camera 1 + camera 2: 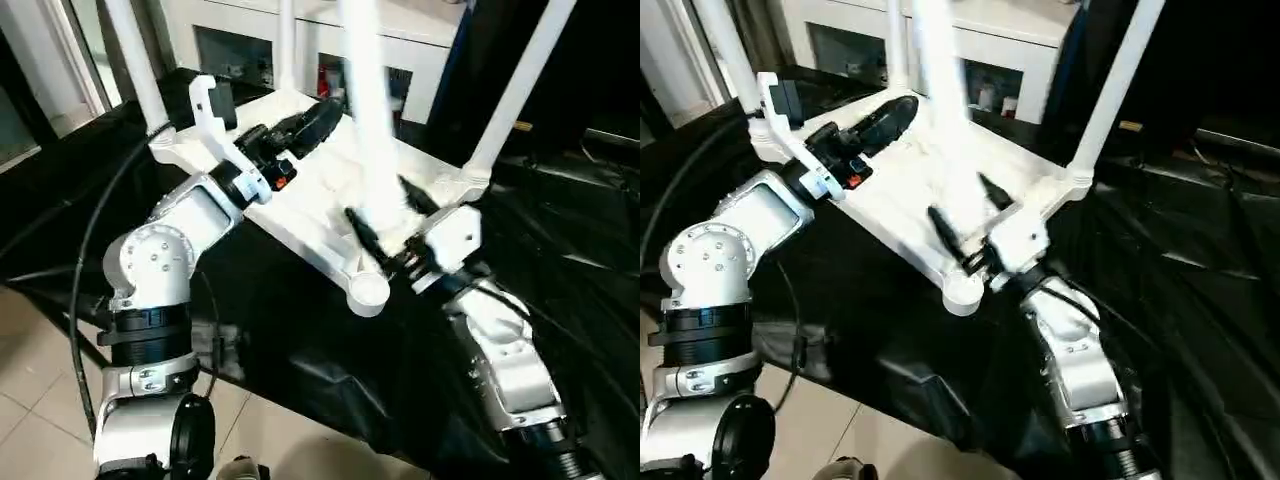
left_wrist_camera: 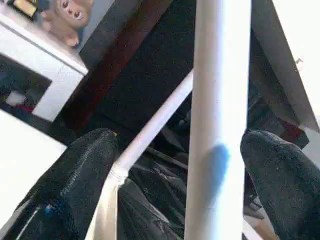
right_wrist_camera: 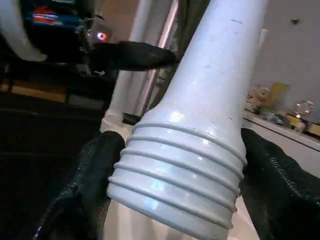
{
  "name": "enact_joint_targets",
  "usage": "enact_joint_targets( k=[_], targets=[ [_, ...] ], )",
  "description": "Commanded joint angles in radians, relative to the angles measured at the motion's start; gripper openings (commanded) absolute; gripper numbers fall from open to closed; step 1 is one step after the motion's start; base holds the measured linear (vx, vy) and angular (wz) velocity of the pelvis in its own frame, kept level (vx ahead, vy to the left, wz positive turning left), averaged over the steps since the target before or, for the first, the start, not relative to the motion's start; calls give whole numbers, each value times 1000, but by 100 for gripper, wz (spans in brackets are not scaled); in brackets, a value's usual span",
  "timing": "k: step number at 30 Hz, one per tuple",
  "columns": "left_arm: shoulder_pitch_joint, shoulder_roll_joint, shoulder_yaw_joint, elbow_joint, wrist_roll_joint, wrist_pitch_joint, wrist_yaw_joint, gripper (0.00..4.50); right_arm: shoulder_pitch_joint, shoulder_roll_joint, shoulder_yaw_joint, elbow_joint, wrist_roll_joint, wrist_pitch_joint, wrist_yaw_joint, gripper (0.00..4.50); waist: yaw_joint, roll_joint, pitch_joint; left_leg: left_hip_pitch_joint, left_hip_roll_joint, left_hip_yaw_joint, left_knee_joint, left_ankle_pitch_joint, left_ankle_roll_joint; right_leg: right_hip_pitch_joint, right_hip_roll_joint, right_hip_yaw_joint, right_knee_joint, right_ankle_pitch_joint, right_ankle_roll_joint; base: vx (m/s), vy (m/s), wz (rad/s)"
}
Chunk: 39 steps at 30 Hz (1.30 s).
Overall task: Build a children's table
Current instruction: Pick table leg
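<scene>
Top (image 1: 300,215) inverted, frame centre, three legs seated. Fourth leg (image 1: 372,120) clamped in right gripper (image 1: 385,225) near threads. Left gripper (image 1: 290,135) open beside shaft. Advice: align threads squarely over empty socket (image 1: 367,290) before twisting.

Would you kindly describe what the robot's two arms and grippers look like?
Both arms are silver-grey metal with rounded joint housings, black collars and white wrist brackets. Each gripper, left gripper and right gripper, has two black fingers. A black cable loops beside the left arm.

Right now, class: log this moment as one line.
right claw: shut on fourth leg | left claw: open | tabletop: upside down | three legs standing
</scene>
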Motion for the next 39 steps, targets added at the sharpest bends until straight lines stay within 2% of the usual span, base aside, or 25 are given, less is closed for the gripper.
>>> enact_joint_targets(
  k=[1,2,3,7,9,11,14,15,16,18,20,22,23,24,27,29,32,33,35,36,37,38,39],
  targets=[
    [-15,-3,3,11,-2,16,14,450,0,-7,16,-3,-11,-8,18,318,1,-1,-74,39,28,-15,-73,-166,7,33,-56,26,-74,69,-195,0,0,0],
    [-15,0,0,15,-2,14,10,450,2,-5,24,-8,-7,5,25,318,1,0,-74,39,28,-15,-73,-167,6,33,-57,26,-74,66,-195,0,0,0],
    [-16,-1,1,17,-8,15,9,450,6,-6,35,-11,-8,11,36,318,0,4,-74,40,28,-15,-73,-171,4,32,-56,26,-75,62,-193,0,0,0],
    [-17,5,-4,7,-30,18,-11,450,14,-15,61,-13,-10,27,65,318,-2,1,-75,38,28,-16,-73,-168,4,35,-56,26,-74,73,-195,0,0,0],
    [-17,10,-6,9,-29,25,0,450,11,-20,67,-8,-9,19,79,318,0,5,-75,39,28,-17,-73,-171,4,34,-57,26,-73,73,-201,0,0,0],
    [-17,10,-6,9,-29,25,0,450,11,-20,67,-8,-9,19,79,318,0,3,-75,40,29,-17,-73,-172,4,34,-57,26,-74,75,-202,0,0,0],
    [-16,14,0,8,-37,35,9,423,2,-18,71,5,-6,16,86,318,0,4,-74,41,30,-17,-75,-180,0,34,-57,25,-75,62,-202,0,0,0],
    [-16,14,1,8,-38,36,9,406,2,-17,71,5,-6,16,86,318,2,-2,-75,40,29,-17,-75,-177,2,35,-58,25,-73,58,-204,0,0,0],
    [-14,14,7,6,-44,44,15,406,-2,-16,74,12,-9,12,86,318,2,0,-74,40,30,-17,-76,-176,2,34,-58,25,-74,56,-203,0,0,0],
    [-10,15,20,2,-58,60,28,376,-9,-12,81,24,-16,6,83,318,0,0,-73,39,29,-17,-75,-179,-1,32,-57,24,-74,51,-208,0,0,0],
    [-6,21,25,3,-63,70,37,368,-17,-8,83,34,-19,5,84,318,1,-14,-73,39,29,-14,-75,-177,5,35,-59,25,-77,38,-203,0,0,0],
    [-2,26,26,-3,-72,79,41,354,-22,-7,85,40,-18,6,90,318,3,0,-73,41,30,-16,-75,-171,2,31,-60,26,-75,37,-201,0,0,0],
    [-2,26,26,-3,-72,79,41,354,-22,-7,85,40,-18,6,90,318,1,-4,-74,41,30,-16,-75,-174,-3,32,-57,25,-75,42,-200,0,0,0],
    [2,27,27,-13,-82,87,41,331,-26,-9,87,44,-20,4,94,318,1,-4,-75,42,31,-17,-76,-170,-4,32,-57,25,-72,59,-201,0,0,0],
    [4,29,25,-21,-91,95,35,313,-35,-12,87,53,-22,0,100,318,3,-7,-75,42,29,-15,-74,-164,-1,33,-58,25,-72,74,-202,0,0,0],
    [-2,31,24,-19,-98,102,32,287,-44,-11,88,58,-25,-4,101,318,6,0,-75,41,29,-17,-75,-166,-4,33,-59,24,-71,71,-201,0,0,0],
    [-5,38,26,-19,-106,114,30,265,-43,-4,90,55,-28,-9,90,318,11,-2,-75,43,30,-18,-76,-174,-8,32,-59,24,-72,65,-199,0,0,0],
    [-4,42,22,-21,-102,113,31,240,-38,-1,92,54,-29,-10,87,318,13,-19,-74,41,29,-16,-77,-173,-5,34,-59,24,-74,63,-198,0,0,0],
    [-1,44,23,-27,-105,115,33,232,-28,1,94,52,-29,-9,86,318,21,-9,-75,42,31,-17,-76,-163,-3,31,-61,25,-71,63,-197,0,0,0],
    [1,44,24,-33,-108,116,36,226,-19,0,96,47,-28,-7,88,318,22,-9,-75,43,31,-18,-77,-164,-7,31,-60,24,-71,65,-195,0,0,0],
    [2,44,25,-36,-110,117,38,219,-13,-1,97,44,-27,-6,89,318,21,-20,-74,42,31,-16,-78,-163,-5,33,-59,24,-72,66,-193,0,0,0],
    [6,42,24,-43,-112,117,40,208,-6,-3,97,40,-26,-7,91,318,25,-15,-74,43,32,-17,-77,-161,-5,32,-62,24,-70,67,-192,0,0,0],
    [6,42,24,-43,-112,117,40,199,-6,-3,97,40,-26,-7,91,318,27,-14,-74,43,32,-17,-77,-166,-7,30,-62,25,-71,63,-189,0,0,0]
  ],
)
